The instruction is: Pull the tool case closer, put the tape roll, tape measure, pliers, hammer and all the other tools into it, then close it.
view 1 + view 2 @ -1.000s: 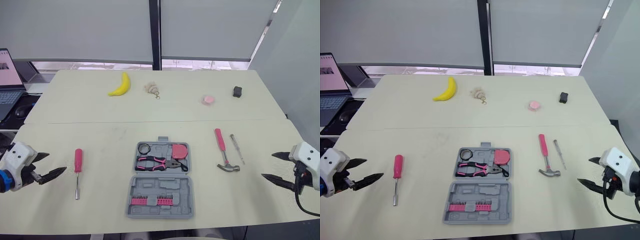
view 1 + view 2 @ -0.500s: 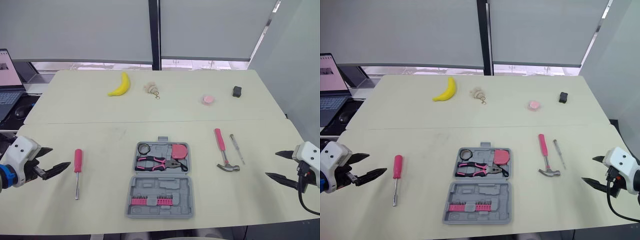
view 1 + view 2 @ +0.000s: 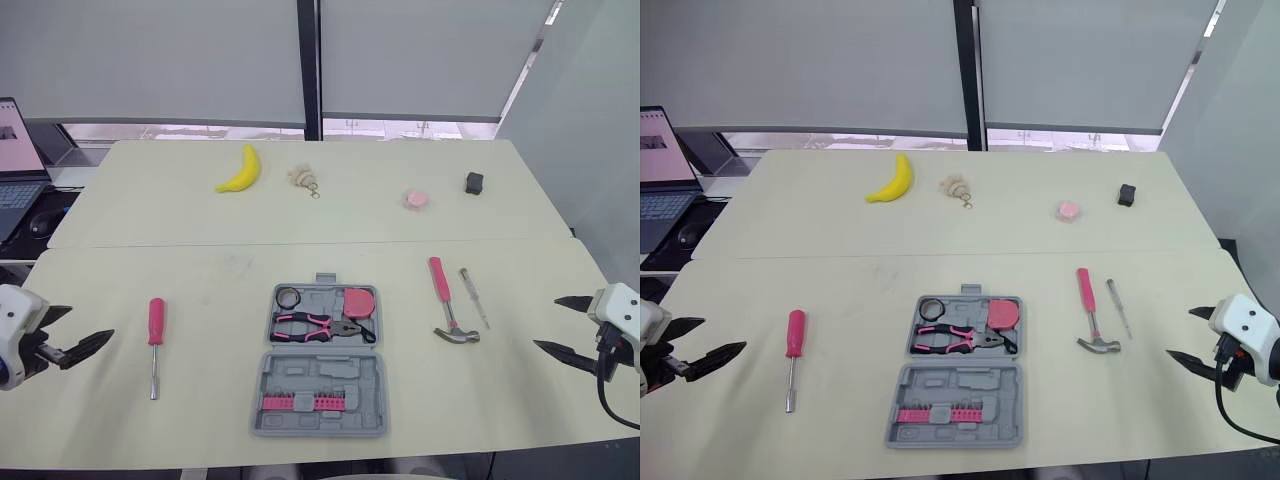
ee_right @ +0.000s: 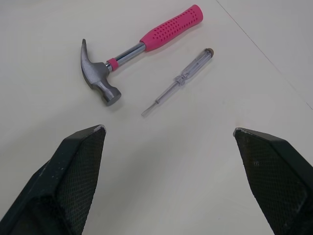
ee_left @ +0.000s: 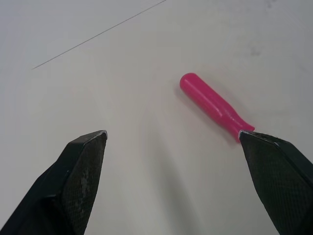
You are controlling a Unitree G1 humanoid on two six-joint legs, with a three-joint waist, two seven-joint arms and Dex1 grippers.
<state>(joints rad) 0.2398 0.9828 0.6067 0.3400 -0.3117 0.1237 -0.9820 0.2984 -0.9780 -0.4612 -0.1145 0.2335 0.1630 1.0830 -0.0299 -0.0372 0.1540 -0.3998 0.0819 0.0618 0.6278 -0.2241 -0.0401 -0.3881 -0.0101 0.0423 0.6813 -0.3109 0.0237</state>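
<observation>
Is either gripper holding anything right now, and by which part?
Nothing is held. The left gripper is open near the pink screwdriver, and the right gripper is open short of the hammer.

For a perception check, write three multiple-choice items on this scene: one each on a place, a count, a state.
1. Where is the hammer relative to the tool case?
A. inside it
B. on the table to its right
C. to its left
2. How many tools lie outside the case?
A. one
B. three
C. six
3. The left gripper and right gripper are:
A. both open, empty
B. both shut
C. one shut
1 B, the hammer rests right of the case; 2 B, pink screwdriver, hammer and tester screwdriver lie loose; 3 A, both stand wide open, holding nothing.
</observation>
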